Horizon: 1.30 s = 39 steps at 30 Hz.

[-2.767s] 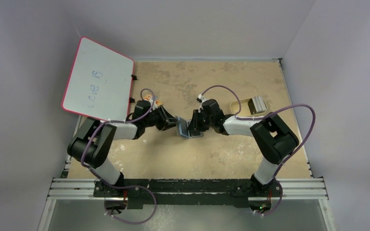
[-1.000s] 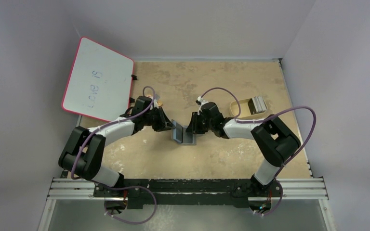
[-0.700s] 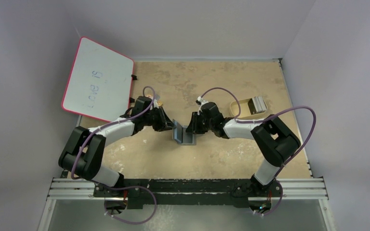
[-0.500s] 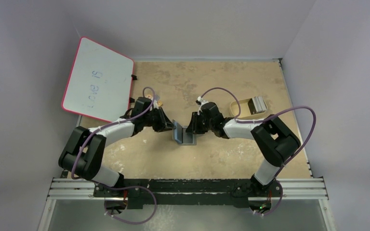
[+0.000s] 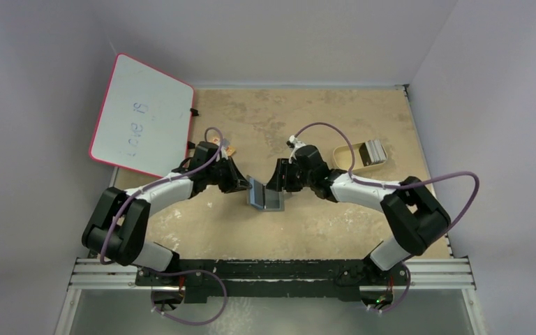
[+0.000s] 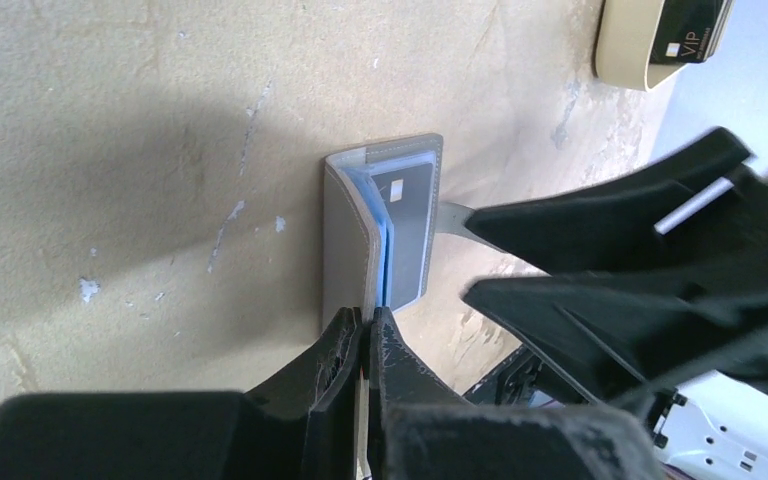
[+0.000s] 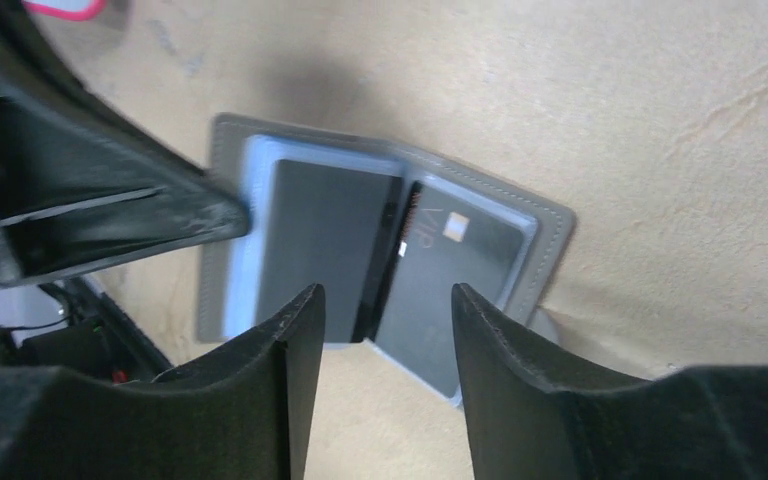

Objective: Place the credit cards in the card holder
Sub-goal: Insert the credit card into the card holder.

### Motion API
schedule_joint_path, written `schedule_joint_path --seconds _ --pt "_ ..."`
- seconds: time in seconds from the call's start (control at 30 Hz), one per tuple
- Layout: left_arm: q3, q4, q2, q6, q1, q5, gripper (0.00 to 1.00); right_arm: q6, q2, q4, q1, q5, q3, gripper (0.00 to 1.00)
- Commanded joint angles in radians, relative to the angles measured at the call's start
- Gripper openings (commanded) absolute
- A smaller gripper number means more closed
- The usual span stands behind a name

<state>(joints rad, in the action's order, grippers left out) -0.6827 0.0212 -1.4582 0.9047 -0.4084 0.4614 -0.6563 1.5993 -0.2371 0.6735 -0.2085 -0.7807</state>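
1. The left gripper (image 6: pixel 365 325) is squeezing its two fingers almost fully together. They are pinching the grey edge of the card holder (image 6: pixel 345 240) and holding that flap up.
2. The right gripper (image 7: pixel 384 298) is keeping its fingers (image 7: pixel 290 380) wide apart. It is holding nothing. The fingers are hanging over the open card holder, one on each side of the middle fold. I cannot tell if they are touching it.
3. The left arm (image 5: pixel 160 187) is reaching in low from the left. The right arm (image 5: pixel 359 190) is reaching in low from the right. The two grippers are pointing at each other over the middle of the table (image 5: pixel 307 115).
4. The card holder is sitting on the table between them, showing light blue inside. Dark credit cards (image 7: pixel 450 270) are sitting in its pockets, one on each side of the fold. One is showing the letters VIP.
5. A tan tray (image 5: pixel 345 155) is sitting well apart, behind the right arm, and more cards are resting in it.
6. A white board (image 5: pixel 143 115) with a pink rim is leaning at the far left.
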Motion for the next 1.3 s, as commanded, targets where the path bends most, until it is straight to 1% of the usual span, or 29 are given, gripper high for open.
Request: schedule_joint_path --seconds 0.0,0.2,0.6,0.8,1.1,1.27 --pt "-0.046 0.022 0.036 -0.033 -0.003 -0.035 0.0 -0.031 -0.078 0.018 0.028 -0.002 -0.043 0.55" --pt "-0.045 0.026 0.046 -0.021 -0.003 -0.041 0.0 -0.047 -0.065 0.027 0.069 0.01 -0.071 0.61" --pt "-0.036 0.02 0.053 -0.015 -0.004 -0.038 0.0 -0.053 0.015 0.047 0.123 0.025 -0.135 0.63" --pt "-0.034 0.019 0.053 -0.018 -0.004 -0.034 0.0 -0.05 0.053 0.054 0.13 0.031 -0.157 0.62" --pt "-0.032 0.013 0.054 -0.017 -0.004 -0.028 0.0 -0.042 0.079 0.071 0.132 0.053 -0.171 0.58" --pt "-0.027 0.009 0.056 -0.014 -0.004 -0.026 0.0 -0.037 0.085 0.081 0.132 0.069 -0.171 0.57"
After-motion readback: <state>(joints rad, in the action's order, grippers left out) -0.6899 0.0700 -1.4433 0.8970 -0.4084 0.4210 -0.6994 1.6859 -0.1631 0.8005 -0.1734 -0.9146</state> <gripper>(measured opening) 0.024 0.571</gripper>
